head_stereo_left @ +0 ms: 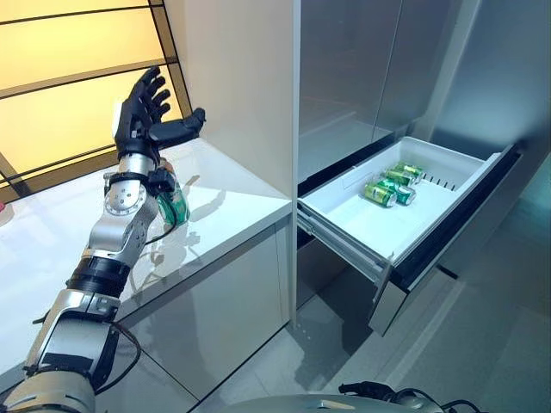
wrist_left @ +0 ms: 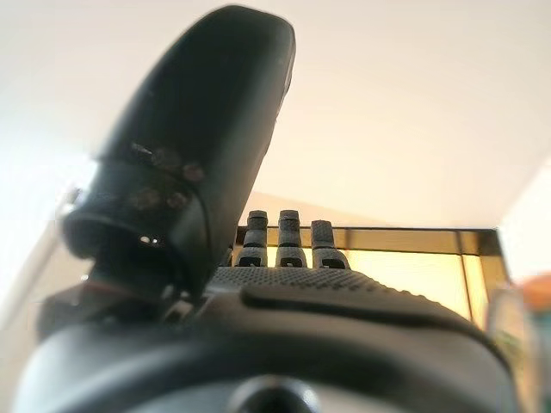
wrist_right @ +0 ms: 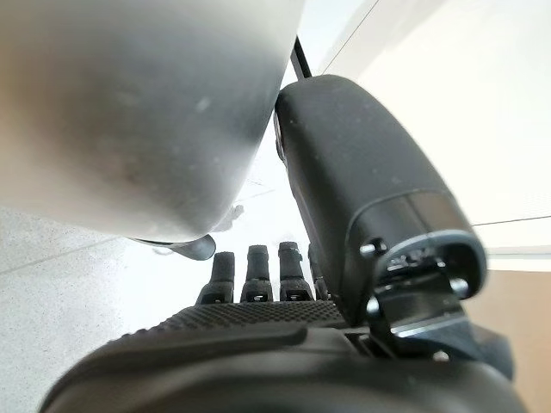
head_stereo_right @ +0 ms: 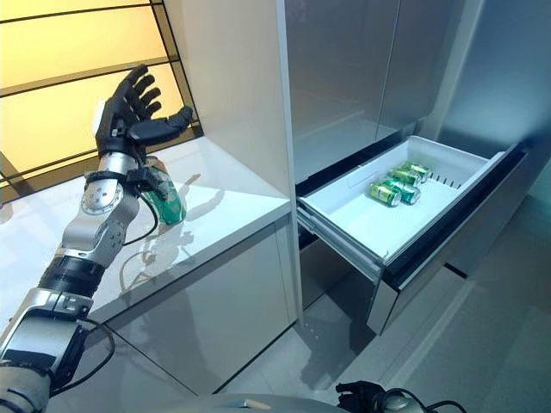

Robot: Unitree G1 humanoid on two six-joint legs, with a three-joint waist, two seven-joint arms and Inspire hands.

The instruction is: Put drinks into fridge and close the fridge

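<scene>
My left hand (head_stereo_left: 142,107) is raised above the white counter (head_stereo_left: 241,202), open and empty, with fingers spread and thumb out; it also shows in the left wrist view (wrist_left: 207,155). A green drink (head_stereo_left: 176,205) stands on the counter just behind my left wrist, not held. The fridge's lower drawer (head_stereo_left: 344,225) is pulled out to the right, and green cans (head_stereo_left: 392,185) lie on their sides at its far end. My right hand (wrist_right: 258,340) shows in the right wrist view with straight fingers, holding nothing.
A tall white cabinet panel (head_stereo_left: 241,77) stands between the counter and the steel fridge doors (head_stereo_left: 362,69). A warm-lit window (head_stereo_left: 60,77) runs behind the counter. The open drawer's front (head_stereo_left: 387,297) juts out over the grey floor (head_stereo_left: 482,344).
</scene>
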